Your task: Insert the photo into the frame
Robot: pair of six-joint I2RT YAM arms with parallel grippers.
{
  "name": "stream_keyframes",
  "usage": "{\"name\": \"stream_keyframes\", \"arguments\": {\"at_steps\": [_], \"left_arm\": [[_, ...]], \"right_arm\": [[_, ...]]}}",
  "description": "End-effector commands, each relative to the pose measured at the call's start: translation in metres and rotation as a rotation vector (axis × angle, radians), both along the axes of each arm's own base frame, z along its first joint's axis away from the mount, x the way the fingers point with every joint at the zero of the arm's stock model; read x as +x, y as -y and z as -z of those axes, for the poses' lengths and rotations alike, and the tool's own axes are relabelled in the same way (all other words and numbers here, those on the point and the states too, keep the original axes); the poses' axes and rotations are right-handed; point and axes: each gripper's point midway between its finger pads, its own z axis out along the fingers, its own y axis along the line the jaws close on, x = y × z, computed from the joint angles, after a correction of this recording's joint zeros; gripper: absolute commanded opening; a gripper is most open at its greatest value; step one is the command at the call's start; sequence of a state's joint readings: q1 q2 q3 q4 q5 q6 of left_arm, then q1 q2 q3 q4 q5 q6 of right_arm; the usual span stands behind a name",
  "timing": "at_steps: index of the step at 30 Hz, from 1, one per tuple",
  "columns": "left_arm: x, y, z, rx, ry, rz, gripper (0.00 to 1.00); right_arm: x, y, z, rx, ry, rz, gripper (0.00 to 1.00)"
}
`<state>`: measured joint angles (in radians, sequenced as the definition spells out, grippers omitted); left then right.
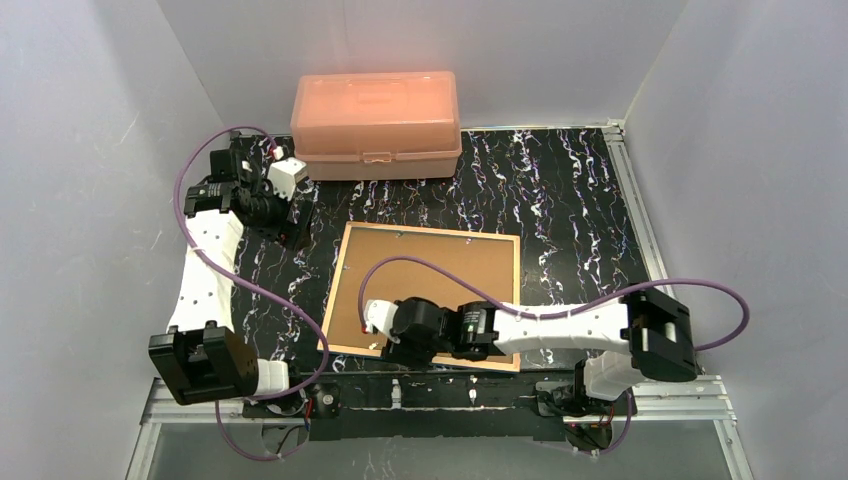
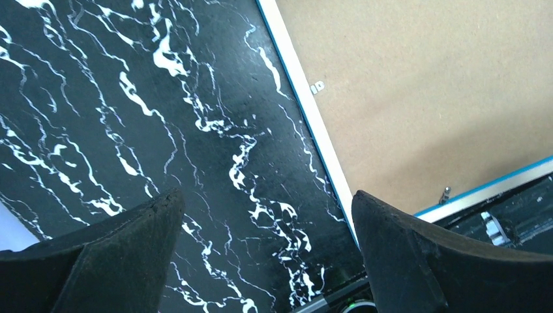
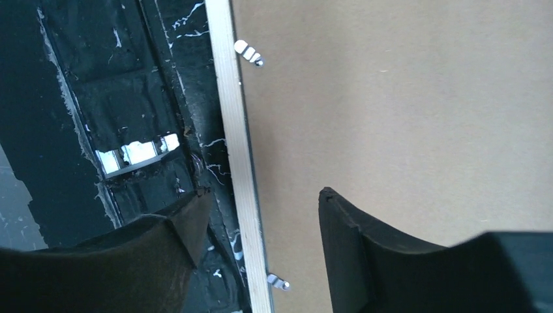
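Note:
The frame (image 1: 440, 280) lies face down in the middle of the black marbled table, brown backing up, tan wooden edges around it. My right gripper (image 1: 382, 345) hovers at its near edge. In the right wrist view this gripper (image 3: 263, 195) is open, one finger over the table and one over the backing (image 3: 391, 98), with the wooden edge (image 3: 238, 150) between them, untouched. My left gripper (image 1: 288, 228) is at the far left, open and empty (image 2: 267, 202) over bare table; the frame's blue-rimmed left edge (image 2: 306, 98) runs beside it. The photo is out of view.
A salmon-pink plastic box (image 1: 377, 110) stands at the back of the table. Small metal tabs (image 3: 248, 52) sit along the backing's rim. A metal rail (image 1: 450, 395) runs along the near table edge, another along the right side (image 1: 630, 190). White walls enclose the table.

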<state>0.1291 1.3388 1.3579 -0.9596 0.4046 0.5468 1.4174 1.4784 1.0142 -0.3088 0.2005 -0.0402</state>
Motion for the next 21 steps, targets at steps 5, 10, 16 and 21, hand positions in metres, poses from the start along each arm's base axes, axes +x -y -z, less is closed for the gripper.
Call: {"name": "stream_keyframes", "arguments": {"at_steps": [5, 10, 16, 21], "left_arm": [[-0.030, 0.008, 0.004, -0.023, -0.046, 0.042, 0.98], [-0.033, 0.013, -0.002, -0.046, -0.033, 0.050, 0.98], [-0.038, 0.019, -0.009, -0.076, -0.019, 0.063, 0.98], [-0.039, 0.023, -0.008, -0.097, -0.031, 0.070, 0.98]], "right_arm": [[-0.005, -0.022, 0.021, 0.023, 0.060, -0.053, 0.62], [-0.015, -0.023, 0.037, 0.025, 0.037, -0.088, 0.62], [-0.021, -0.019, 0.053, 0.003, 0.019, -0.114, 0.67], [-0.024, -0.014, 0.071, -0.038, 0.009, -0.128, 0.67]]}}
